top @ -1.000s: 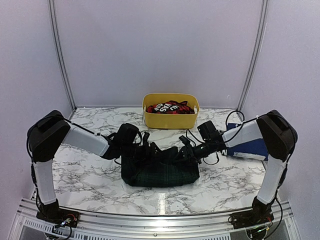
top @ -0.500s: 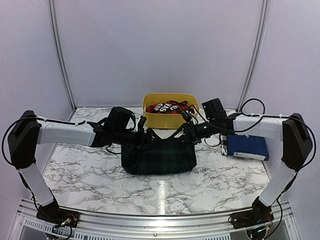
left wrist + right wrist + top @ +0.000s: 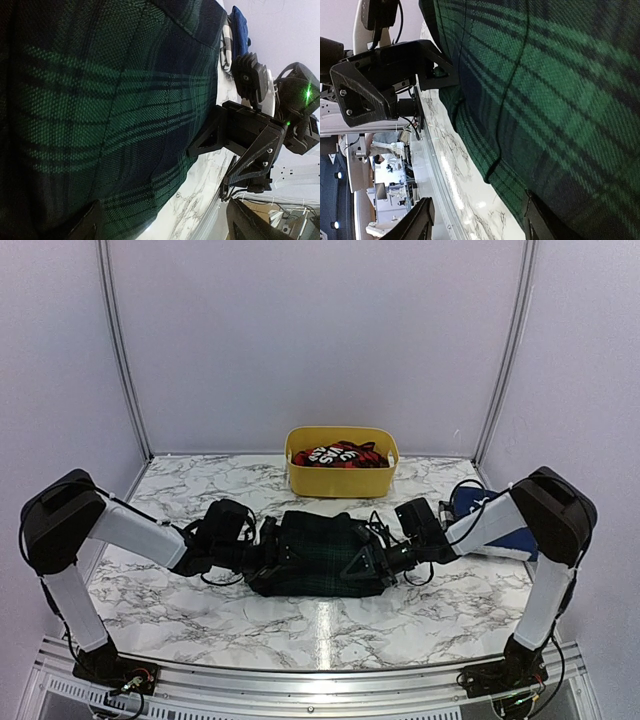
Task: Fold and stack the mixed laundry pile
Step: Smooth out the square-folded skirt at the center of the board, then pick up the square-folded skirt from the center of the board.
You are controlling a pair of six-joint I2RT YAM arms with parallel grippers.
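Observation:
The dark green-navy tartan garment [image 3: 318, 555] lies folded flat on the marble table [image 3: 180, 610] at the centre. My left gripper [image 3: 268, 546] sits at its left edge and my right gripper [image 3: 372, 558] at its right edge, both low on the table. In the left wrist view [image 3: 165, 215] the jaws stand wide apart, tartan [image 3: 100, 110] against one finger. In the right wrist view [image 3: 479, 205] the jaws are also wide apart beside the tartan [image 3: 560, 90]. The red-and-black checked garment [image 3: 338, 454] lies in the yellow tub [image 3: 340, 480]. The plain navy garment [image 3: 505, 532] lies folded at the right.
The tub stands at the back centre against the wall. The navy garment lies behind my right forearm near the right wall. A metal rail [image 3: 320, 680] runs along the table's near edge. Cables trail around both wrists.
Both grippers had moved the tartan garment toward the tub half a second ago. Now they are at its sides and the garment lies flat and folded, with both jaws open.

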